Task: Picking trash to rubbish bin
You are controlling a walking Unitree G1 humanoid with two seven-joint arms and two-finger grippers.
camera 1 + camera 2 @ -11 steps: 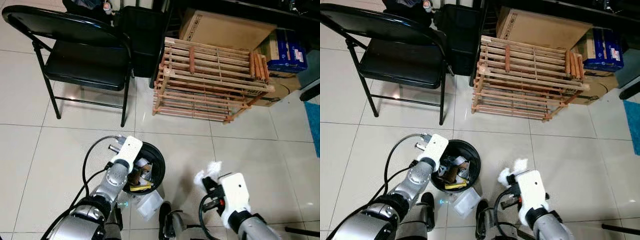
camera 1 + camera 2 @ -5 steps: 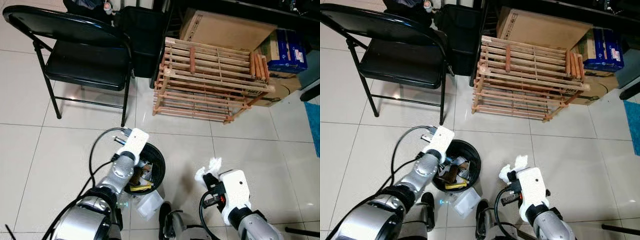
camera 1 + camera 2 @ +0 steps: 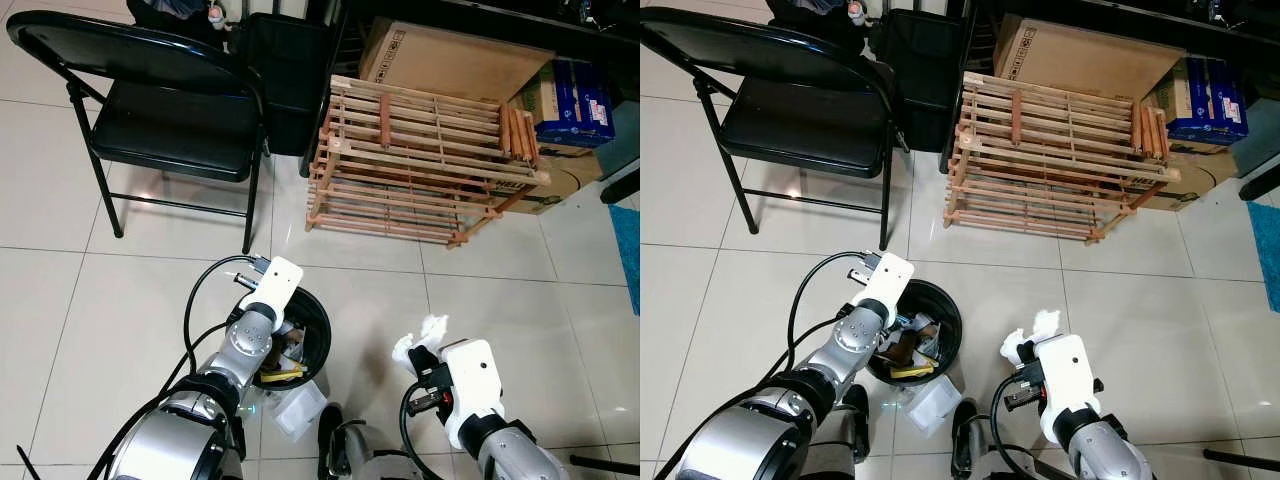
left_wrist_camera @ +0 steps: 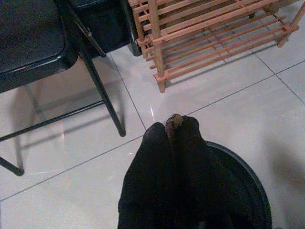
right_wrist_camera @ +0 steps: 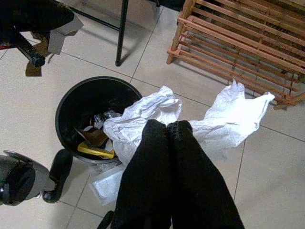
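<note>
A black round rubbish bin (image 3: pixel 318 318) stands on the tiled floor, holding several scraps, one of them yellow (image 5: pixel 95 150). My left gripper (image 4: pixel 174 122) hangs over the bin's left rim, shut on a small brown scrap (image 5: pixel 33 69). To the right of the bin, my right gripper (image 5: pixel 166 126) is shut on a crumpled white tissue (image 3: pixel 425 330), which it holds above the floor. The tissue (image 5: pixel 228 119) spreads out past both fingers.
A flat white packet (image 3: pixel 298 405) lies on the floor against the bin's near side. A black folding chair (image 3: pixel 170 120) stands ahead on the left. Ahead on the right are a wooden rack (image 3: pixel 420 160), a cardboard box (image 3: pixel 450 60) and a blue box (image 3: pixel 575 100).
My left gripper has moved forward and a little right over the bin's rim with the brown scrap. The right gripper with the tissue has barely shifted.
</note>
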